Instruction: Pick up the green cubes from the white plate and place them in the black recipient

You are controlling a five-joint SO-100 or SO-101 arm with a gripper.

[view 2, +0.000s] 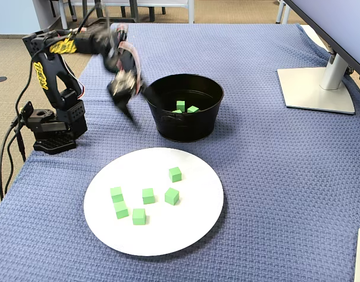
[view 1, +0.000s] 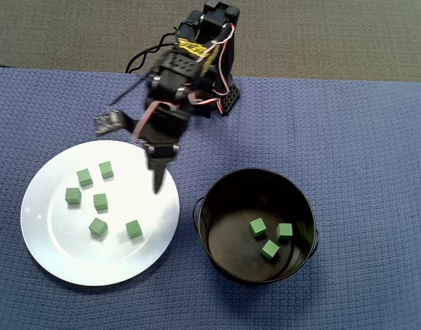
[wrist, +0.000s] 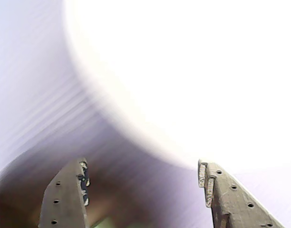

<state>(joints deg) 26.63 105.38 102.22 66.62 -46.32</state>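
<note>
A: Where are the cubes?

B: Six cubes (view 1: 100, 201) lie loose on the plate (view 1: 56, 258) in the overhead view, all on its left and middle part, none touching another. Three more cubes (view 1: 258, 227) sit on the floor of the pot (view 1: 303, 199), toward its right side, close together.

A: And the plate and pot themselves?

B: The plate lies flat on the bench (view 1: 362, 137), which is covered by a blue woven cloth. The pot stands just beside the plate's right edge in the overhead view, upright, with a small handle facing the plate. In the fixed view the pot (view 2: 186, 126) is behind the plate (view 2: 192, 229).

A: The hand?

B: The hand (view 1: 157, 180) hangs over the plate's upper right rim in the overhead view, pointing down, between the cubes and the pot. It is blurred there and in the fixed view (view 2: 126, 106). In the wrist view its two fingers (wrist: 64, 199) stand well apart with nothing between the tips, so it is wide and empty. That view is smeared: a bright white shape fills the top, and a dark curve shows at the lower left.

A: Anything else around?

B: The arm's base (view 2: 53, 132) stands at the bench's edge with cables trailing off. A monitor stand (view 2: 318, 88) rests at the far right in the fixed view
</note>
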